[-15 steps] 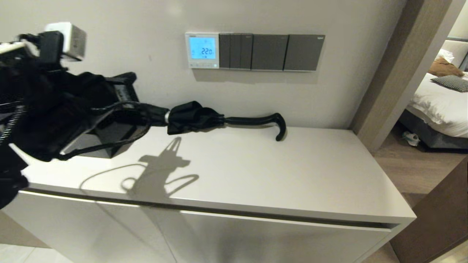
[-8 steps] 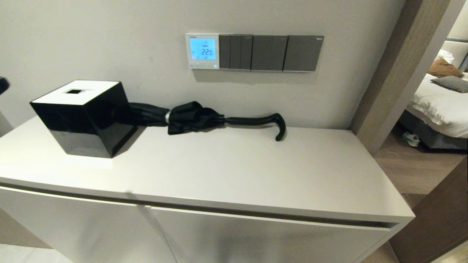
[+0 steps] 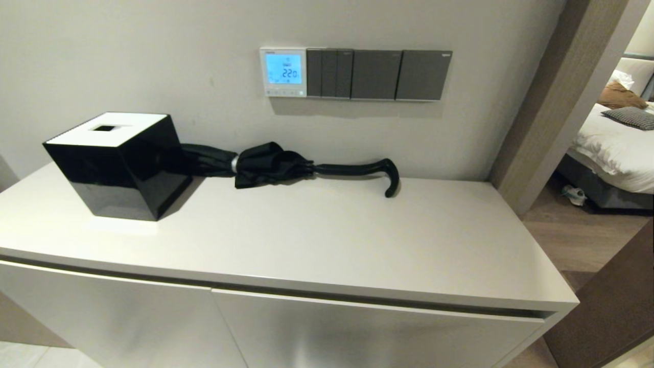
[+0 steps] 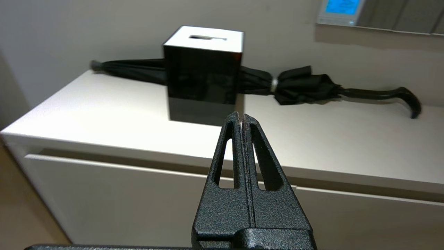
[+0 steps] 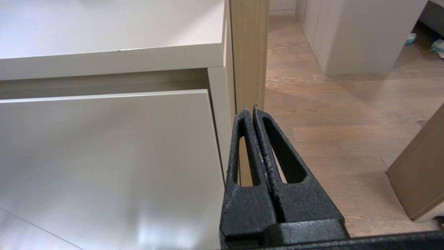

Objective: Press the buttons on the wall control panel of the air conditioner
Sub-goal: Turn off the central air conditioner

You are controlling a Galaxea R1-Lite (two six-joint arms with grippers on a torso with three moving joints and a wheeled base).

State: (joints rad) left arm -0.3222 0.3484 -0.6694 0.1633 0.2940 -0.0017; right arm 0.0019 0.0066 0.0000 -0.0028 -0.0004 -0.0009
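Note:
The white-framed control panel with its lit blue screen is on the wall above the cabinet; its corner also shows in the left wrist view. The row of tiny pale buttons runs along its lower edge. Neither arm shows in the head view. My left gripper is shut and empty, low in front of the cabinet, far from the panel. My right gripper is shut and empty, low by the cabinet's right front corner.
Dark grey switch plates sit right of the panel. On the white cabinet top stand a black tissue box and a folded black umbrella along the wall. A wooden door post stands at the right.
My left arm, which was raised at the left over the tissue box a second ago, has dropped out of the head view. The panel still reads the same.

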